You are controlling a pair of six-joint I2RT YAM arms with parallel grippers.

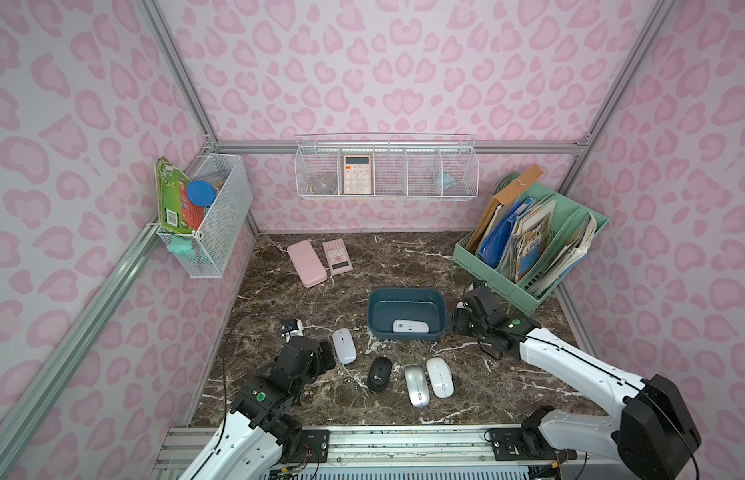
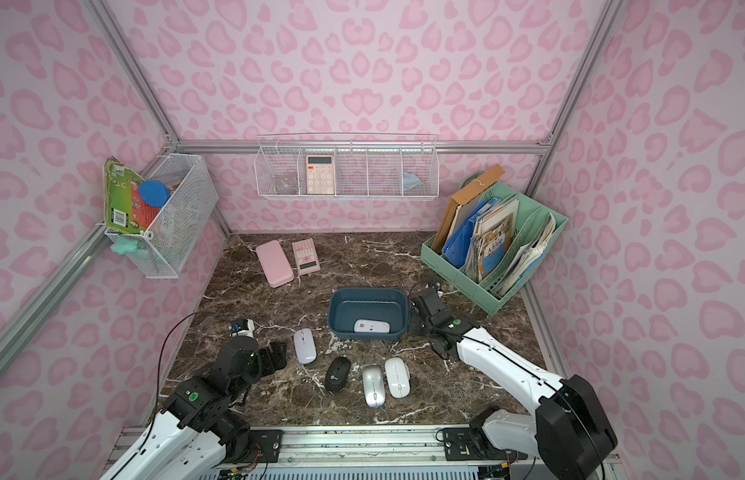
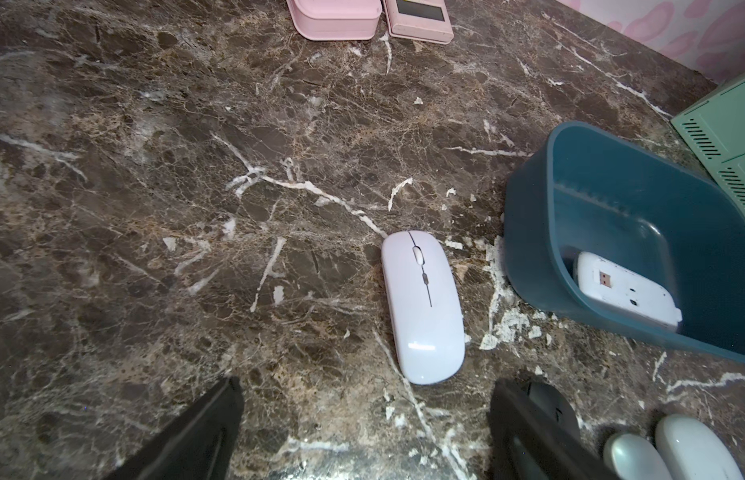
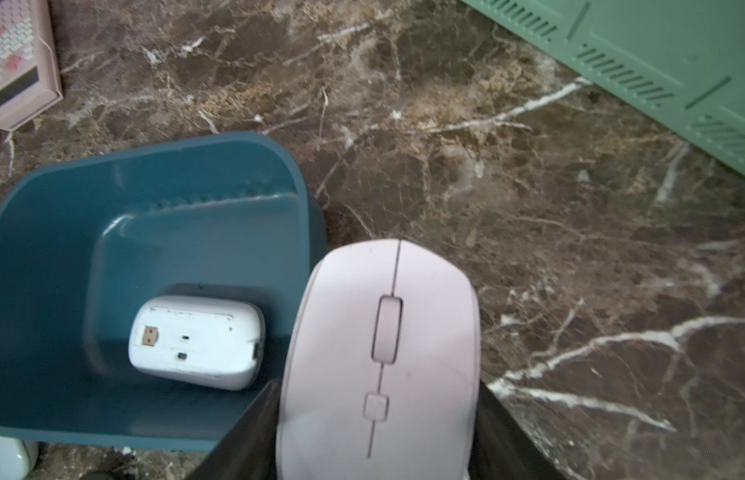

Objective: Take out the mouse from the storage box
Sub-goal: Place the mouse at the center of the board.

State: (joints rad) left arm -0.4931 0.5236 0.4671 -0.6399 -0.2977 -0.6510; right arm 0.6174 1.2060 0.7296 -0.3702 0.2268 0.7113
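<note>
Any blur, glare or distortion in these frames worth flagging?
Right wrist view: the held pink mouse fills the foreground, soft, marble tabletop beyond smeared. Left wrist view: sharp, one small glare spot on the white mouse. Both top views: evenly lit, wide-angle stretch toward edges.

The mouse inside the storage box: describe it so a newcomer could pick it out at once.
On the brown marble tabletop, find the dark teal storage box near the middle. The white mouse lies alone inside, against the wall nearest the robot. Unlike the four mice on the table, it lies belly up.
</note>
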